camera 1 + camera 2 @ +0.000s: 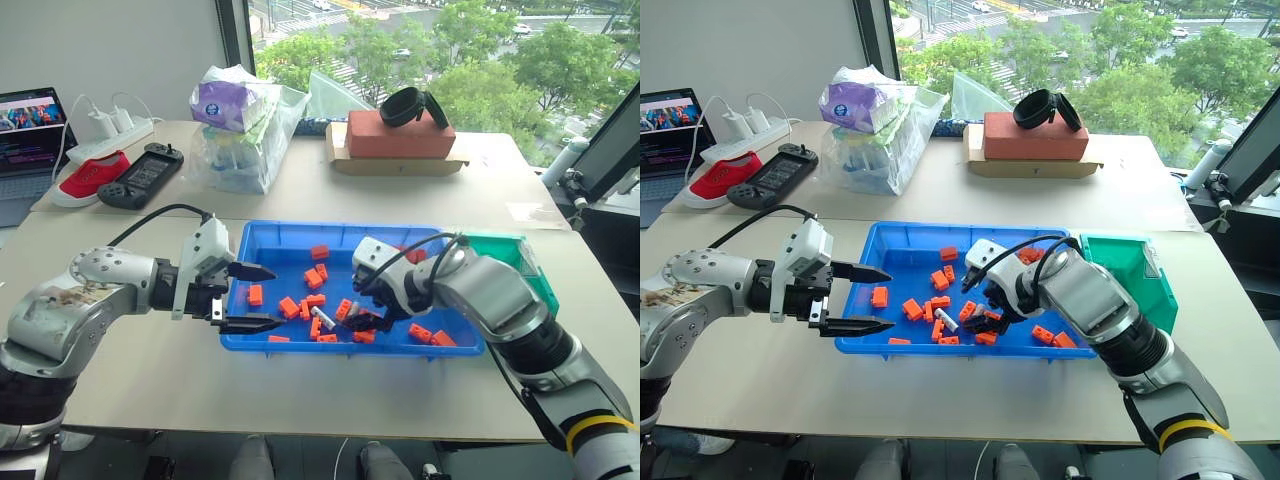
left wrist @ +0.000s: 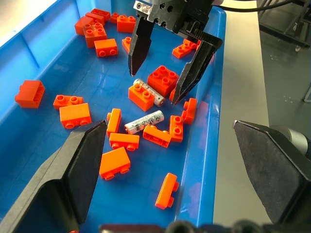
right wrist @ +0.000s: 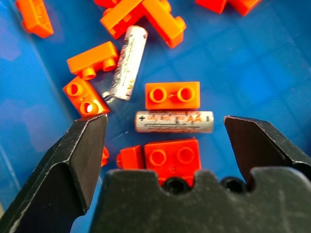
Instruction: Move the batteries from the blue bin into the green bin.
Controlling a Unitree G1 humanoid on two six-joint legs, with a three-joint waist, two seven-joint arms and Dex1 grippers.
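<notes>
Both my grippers, left and right, gape empty over the blue bin on a beige table; window beyond shows trees.

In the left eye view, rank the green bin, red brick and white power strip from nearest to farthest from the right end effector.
1. green bin, just beyond the right end effector, to its right.
2. red brick, on the far table, centre.
3. white power strip, far left.
</notes>
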